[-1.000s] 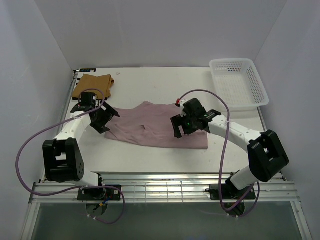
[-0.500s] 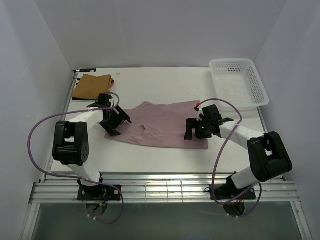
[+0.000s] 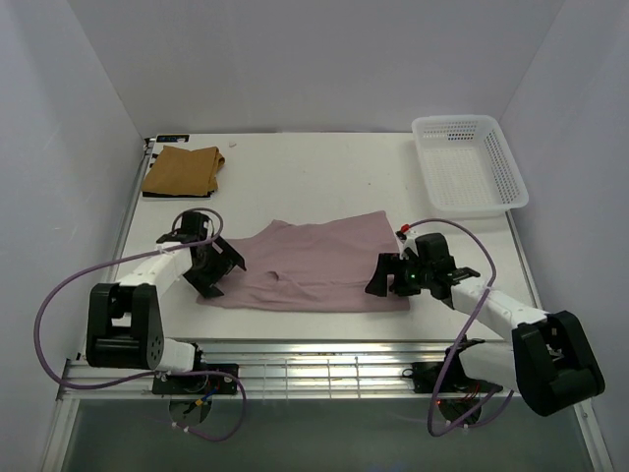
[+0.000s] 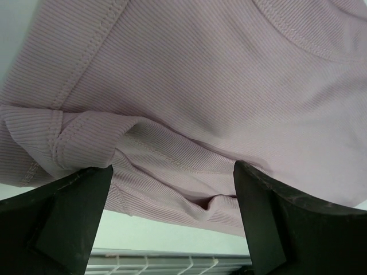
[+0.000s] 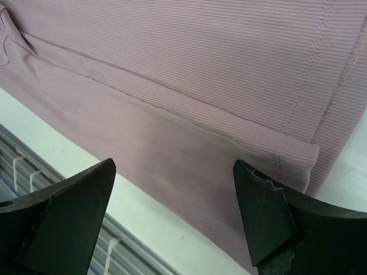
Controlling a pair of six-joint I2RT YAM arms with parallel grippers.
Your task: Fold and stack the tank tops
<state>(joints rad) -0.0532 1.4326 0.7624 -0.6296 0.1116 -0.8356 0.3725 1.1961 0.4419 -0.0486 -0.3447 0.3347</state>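
Observation:
The pale pink tank top (image 3: pixel 314 264) lies spread flat on the white table, near the front edge. My left gripper (image 3: pixel 218 267) is low at its left end, open, with bunched strap folds of the pink cloth (image 4: pixel 200 86) between and beyond the fingers (image 4: pixel 74 200). My right gripper (image 3: pixel 385 275) is open over the near right hem corner (image 5: pixel 200 69), fingers (image 5: pixel 258 200) astride the folded hem. Neither gripper holds anything. The tan-brown tank top (image 3: pixel 180 169) lies folded at the back left. The striped top is out of view.
A white mesh basket (image 3: pixel 470 162) stands at the back right corner. The metal rail (image 3: pixel 324 369) runs along the table's near edge, just in front of the pink top. White walls close in the left, back and right sides.
Both arms have swung toward the near edge and lowered to the pink top's ends. The pink top now lies slightly nearer the front and flatter. Both grippers stayed open.

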